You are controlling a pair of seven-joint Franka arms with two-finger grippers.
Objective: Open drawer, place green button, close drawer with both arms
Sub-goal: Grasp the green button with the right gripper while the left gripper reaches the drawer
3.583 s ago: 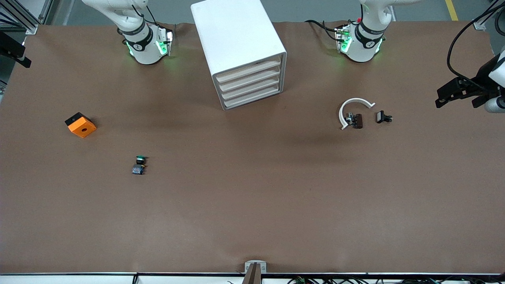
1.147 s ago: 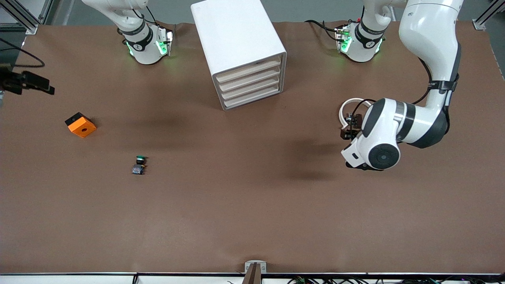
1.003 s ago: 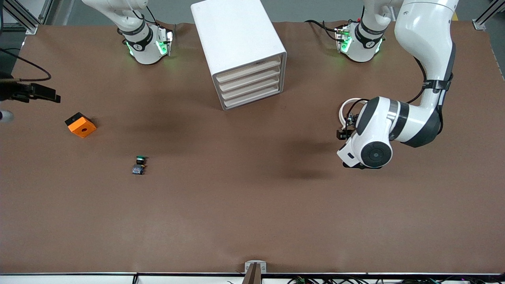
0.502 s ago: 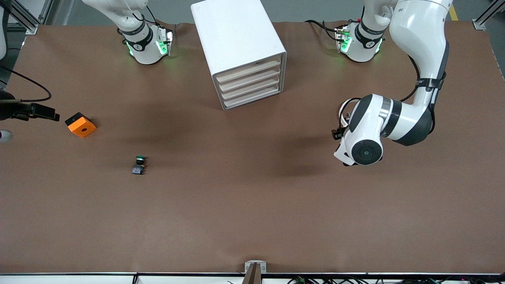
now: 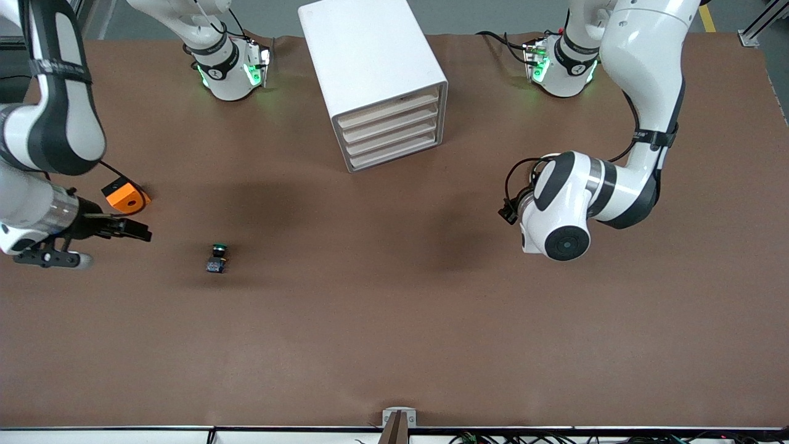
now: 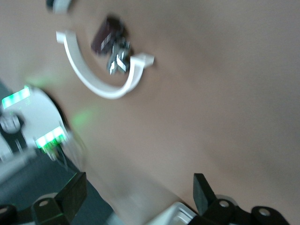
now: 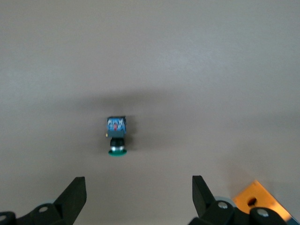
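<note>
On the brown table (image 5: 394, 320), toward the right arm's end, the button (image 5: 216, 259) lies on its side, alone and untouched: a round green cap at one end, a short black neck, and a blue-and-black body at the other, the cap pointing toward the robots' bases. In the right wrist view the button (image 7: 117, 136) shows the same blue face with a small red mark and the green cap edge-on. The right gripper (image 5: 126, 229) hangs over the table near the button, between it and the table's end, its fingers (image 7: 75, 194) spread wide with nothing between them. Just beside it an orange block (image 5: 126, 196) with a hole sits on the table, farther from the front camera than the button. The white drawer cabinet (image 5: 376, 80) stands between the two bases, all four drawers shut. The left gripper (image 5: 508, 213) hovers over the table toward the left arm's end, fingers (image 6: 201, 187) also spread and empty; its wrist view shows a white curved piece (image 6: 101, 70) with small dark clips (image 6: 110, 42) beside it.
</note>
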